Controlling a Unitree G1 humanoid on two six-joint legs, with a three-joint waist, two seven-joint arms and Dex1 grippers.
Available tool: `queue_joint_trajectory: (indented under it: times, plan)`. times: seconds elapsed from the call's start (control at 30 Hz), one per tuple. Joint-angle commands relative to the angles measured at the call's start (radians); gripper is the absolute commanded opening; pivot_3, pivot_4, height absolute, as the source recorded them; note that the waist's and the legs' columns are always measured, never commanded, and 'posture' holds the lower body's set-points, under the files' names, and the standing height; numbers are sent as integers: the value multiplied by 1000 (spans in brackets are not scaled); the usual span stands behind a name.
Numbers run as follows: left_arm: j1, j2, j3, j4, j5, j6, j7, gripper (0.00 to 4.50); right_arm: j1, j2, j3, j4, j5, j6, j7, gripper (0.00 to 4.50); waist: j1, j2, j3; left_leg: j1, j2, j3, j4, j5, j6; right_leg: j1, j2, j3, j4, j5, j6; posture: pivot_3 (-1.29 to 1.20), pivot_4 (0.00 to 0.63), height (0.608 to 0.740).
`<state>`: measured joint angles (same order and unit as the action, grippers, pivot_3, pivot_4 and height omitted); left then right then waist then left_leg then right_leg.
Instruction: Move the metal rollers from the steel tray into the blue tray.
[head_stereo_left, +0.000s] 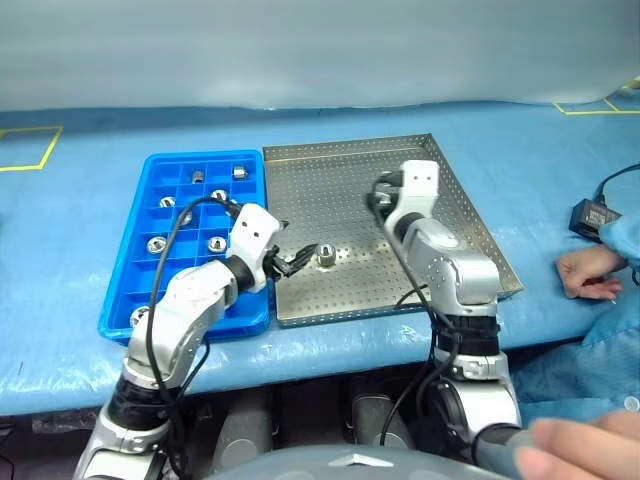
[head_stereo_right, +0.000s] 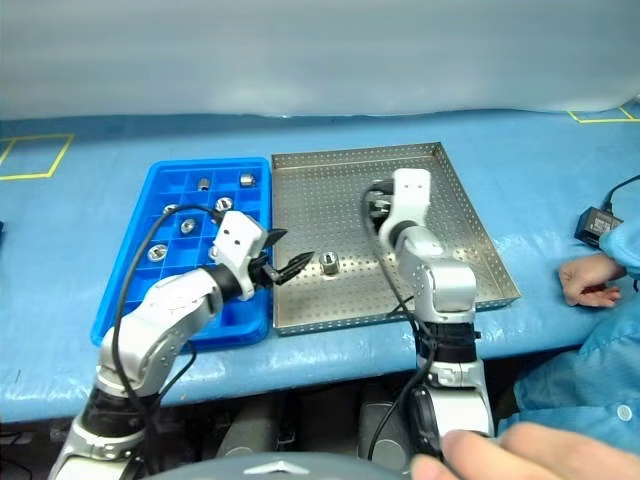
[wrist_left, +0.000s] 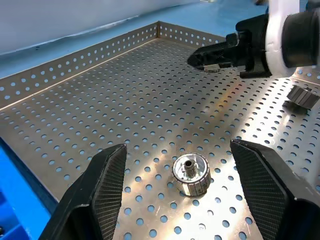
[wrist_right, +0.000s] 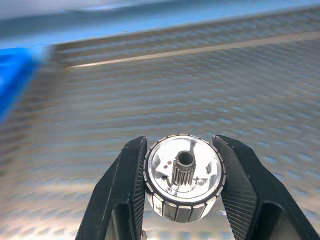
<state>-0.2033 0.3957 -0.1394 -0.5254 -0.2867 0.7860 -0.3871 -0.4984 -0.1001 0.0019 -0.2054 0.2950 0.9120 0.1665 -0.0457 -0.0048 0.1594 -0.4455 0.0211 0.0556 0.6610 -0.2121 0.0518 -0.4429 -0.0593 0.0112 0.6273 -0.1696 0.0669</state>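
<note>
Clearly, the right gripper (wrist_right: 182, 187) pinches one roller (wrist_right: 183, 176) above the steel tray (head_stereo_left: 470, 215), its background blurred. The left gripper (wrist_left: 182, 197) gapes short of another roller (wrist_left: 190, 174) at the tray's seven o'clock; the blue tray (head_stereo_left: 125, 290) is partly hidden by the left arm.

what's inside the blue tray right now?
The blue tray holds metal rollers lying singly in several compartments; about eight are visible across the head views. The left arm covers the near right cells, so anything there can't be seen.
</note>
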Motion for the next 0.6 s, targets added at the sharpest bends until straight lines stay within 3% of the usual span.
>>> queue_joint_trajectory:
  times: [0.03,0.17,0.4,0.6]
  plan:
    - [29,65,61,-82,27,57,27,3602,30,-33,123,-176,107,59,153,1709,7,0,0,0,1,-1,0,0,0,0,0,-1,0,0,-1,39,150,740]
    - [99,176,112,-159,97,155,82,3602,32,-19,213,-216,149,82,201,1709,24,0,0,0,3,0,2,1,-2,0,-1,-1,2,-4,-6,77,150,740]
    - [150,173,289,-226,122,270,153,3602,11,15,386,-128,127,37,267,1709,60,-1,0,0,3,1,4,2,-2,0,-2,-2,1,-5,-3,149,150,740]
    - [203,190,317,-260,104,309,123,3602,-10,64,504,32,77,-39,320,1709,75,-1,0,0,3,2,2,3,-3,-1,-2,-2,1,-2,-8,178,150,740]
